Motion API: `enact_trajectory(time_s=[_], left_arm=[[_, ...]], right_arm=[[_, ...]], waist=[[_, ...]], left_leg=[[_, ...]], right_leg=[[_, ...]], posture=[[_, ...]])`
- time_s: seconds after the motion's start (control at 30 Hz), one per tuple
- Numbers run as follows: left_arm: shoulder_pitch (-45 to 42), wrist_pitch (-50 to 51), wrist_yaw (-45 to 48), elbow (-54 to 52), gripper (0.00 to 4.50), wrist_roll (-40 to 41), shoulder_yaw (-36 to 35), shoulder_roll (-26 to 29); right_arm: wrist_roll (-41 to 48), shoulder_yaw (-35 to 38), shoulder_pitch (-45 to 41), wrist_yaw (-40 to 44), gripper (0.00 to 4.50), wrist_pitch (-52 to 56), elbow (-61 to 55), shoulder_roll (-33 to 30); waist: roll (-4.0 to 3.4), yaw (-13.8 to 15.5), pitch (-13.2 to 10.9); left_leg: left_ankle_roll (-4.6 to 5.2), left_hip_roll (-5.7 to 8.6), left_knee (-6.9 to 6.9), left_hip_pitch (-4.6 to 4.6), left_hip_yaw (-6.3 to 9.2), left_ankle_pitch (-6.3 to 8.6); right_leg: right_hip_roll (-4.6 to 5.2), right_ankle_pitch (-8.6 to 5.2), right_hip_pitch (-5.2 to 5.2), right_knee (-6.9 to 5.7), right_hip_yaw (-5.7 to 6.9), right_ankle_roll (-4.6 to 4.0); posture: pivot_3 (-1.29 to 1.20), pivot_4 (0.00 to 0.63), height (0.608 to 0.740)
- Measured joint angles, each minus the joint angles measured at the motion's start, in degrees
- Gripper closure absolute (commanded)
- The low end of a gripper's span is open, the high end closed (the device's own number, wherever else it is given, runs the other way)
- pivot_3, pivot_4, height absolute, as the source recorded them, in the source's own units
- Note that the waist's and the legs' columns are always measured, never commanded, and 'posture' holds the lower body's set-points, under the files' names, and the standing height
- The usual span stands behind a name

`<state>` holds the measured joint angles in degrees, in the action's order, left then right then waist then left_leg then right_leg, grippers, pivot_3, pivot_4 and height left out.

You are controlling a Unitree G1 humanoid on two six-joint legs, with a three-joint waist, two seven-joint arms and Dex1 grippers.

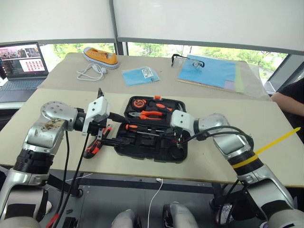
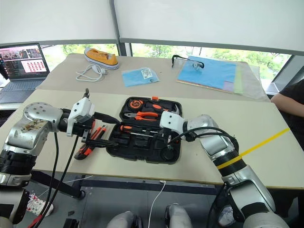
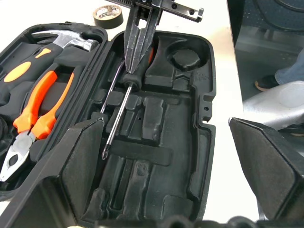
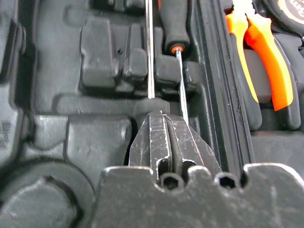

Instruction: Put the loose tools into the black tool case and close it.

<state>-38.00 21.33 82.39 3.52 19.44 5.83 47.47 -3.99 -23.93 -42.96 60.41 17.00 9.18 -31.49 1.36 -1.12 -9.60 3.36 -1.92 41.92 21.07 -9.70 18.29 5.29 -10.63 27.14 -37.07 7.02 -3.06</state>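
Observation:
The black tool case lies open in front of me. Two screwdrivers lie side by side in its near half. One is orange-and-black-handled. The other shows a long bare shaft. My right gripper is shut inside the case, its tips against the near end of that shaft, with nothing visible between the fingers. My left gripper hovers open and empty over the case's left edge. More loose tools with orange and black handles lie on the table left of the case. A small dark tape roll sits right of the case.
Orange pliers, a hammer and a tape measure fill the far half. At the back are a laptop, a yellow shoe, a blue packet and blue sheets. A person sits at the right.

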Motion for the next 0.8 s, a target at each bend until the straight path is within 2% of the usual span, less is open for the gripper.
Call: enact_trajectory(time_s=[0.23, 0.33, 0.4, 0.43, 0.57, 0.6, 0.8], left_arm=[[3.3, 0.0, -3.3, 0.0, 0.00, -1.4, -0.4, 0.6], [7.1, 0.9, -6.8, -1.3, 0.00, -1.5, -3.3, 2.2], [10.8, 3.2, -9.9, -3.3, 0.00, -1.1, -7.4, 3.4], [12.9, 5.1, -11.9, -4.4, 0.00, -0.7, -9.8, 3.9], [24.9, 10.7, -21.0, -8.6, 0.00, 0.9, -22.7, 3.9], [29.0, 12.9, -24.0, -9.9, 0.00, 1.0, -26.8, 3.3], [38.9, 24.7, -35.2, -14.3, 0.00, 1.3, -36.9, -0.4]], right_arm=[[0.4, 1.4, 0.2, 0.2, 4.45, -0.4, 0.5, 0.7], [3.2, 4.0, 1.3, 0.2, 4.45, 2.1, -0.1, 2.2], [7.5, 7.2, 2.1, 0.3, 3.90, 6.3, -2.5, 3.6], [10.0, 8.9, 2.2, 0.4, 3.78, 8.8, -4.5, 3.9], [20.8, 16.9, 2.3, 1.6, 2.46, 19.4, -15.7, 1.8], [23.8, 18.8, 2.4, 1.6, 1.90, 22.5, -19.0, 1.2], [32.0, 21.8, 4.5, 0.9, 0.05, 29.4, -27.5, -1.7]], waist=[[0.01, 0.0, 0.1], [0.01, -0.2, 0.1], [-0.01, -0.5, 0.1], [-0.01, -0.5, 0.1], [-0.02, -0.3, 0.1], [-0.02, -0.1, 0.1], [0.00, 0.8, 0.1]], left_leg=[[-0.04, -0.03, 0.00, -0.03, 0.01, -0.02], [-0.04, -0.07, -0.02, 0.03, 0.02, -0.02], [-0.04, -0.08, -0.06, 0.09, 0.03, -0.03], [-0.05, -0.08, -0.08, 0.11, 0.05, -0.03], [-0.05, -0.10, -0.23, 0.10, 0.14, -0.01], [-0.06, -0.10, -0.26, 0.10, 0.16, 0.00], [-0.23, -0.09, -0.31, 0.09, 0.19, 0.10]], right_leg=[[0.02, 0.00, -0.03, -0.01, -0.02, -0.01], [0.01, -0.01, 0.05, -0.01, -0.02, -0.05], [0.02, -0.02, 0.15, -0.02, -0.04, -0.08], [0.02, 0.02, 0.17, -0.04, -0.02, -0.15], [0.09, 0.15, 0.18, 0.06, 0.03, -0.40], [0.09, 0.08, 0.18, 0.10, 0.04, -0.27], [0.20, -0.02, 0.13, 0.17, 0.08, -0.10]], posture=[[0.00, 0.150, 0.718], [0.00, 0.150, 0.718], [0.00, 0.150, 0.718], [0.00, 0.150, 0.718], [0.00, 0.150, 0.718], [0.00, 0.150, 0.718], [0.00, 0.150, 0.718]])
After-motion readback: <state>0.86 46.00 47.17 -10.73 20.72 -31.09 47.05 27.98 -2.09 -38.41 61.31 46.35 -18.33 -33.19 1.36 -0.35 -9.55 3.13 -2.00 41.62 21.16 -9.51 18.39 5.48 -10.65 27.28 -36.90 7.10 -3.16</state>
